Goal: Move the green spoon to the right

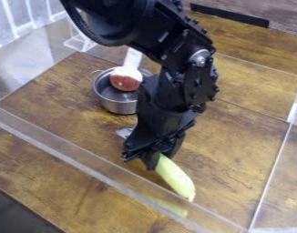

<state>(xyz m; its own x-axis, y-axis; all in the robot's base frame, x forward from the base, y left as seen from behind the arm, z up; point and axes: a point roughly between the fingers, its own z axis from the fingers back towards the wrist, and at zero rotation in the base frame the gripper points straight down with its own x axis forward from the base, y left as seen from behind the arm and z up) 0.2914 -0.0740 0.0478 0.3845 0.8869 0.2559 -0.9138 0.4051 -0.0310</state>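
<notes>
One gripper (148, 157), clamped on the green spoon (176, 177), mid-carry rightward; next likely needs lowering to the table (236, 146) and release.

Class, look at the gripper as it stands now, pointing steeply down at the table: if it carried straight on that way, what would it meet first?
Most likely the wooden table. The gripper is shut on the green spoon just above the tabletop, so the spoon would probably be pressed onto the wood first; how much gap remains is unclear.

One camera looks down from high in front, close over the wooden table (236, 136).
</notes>
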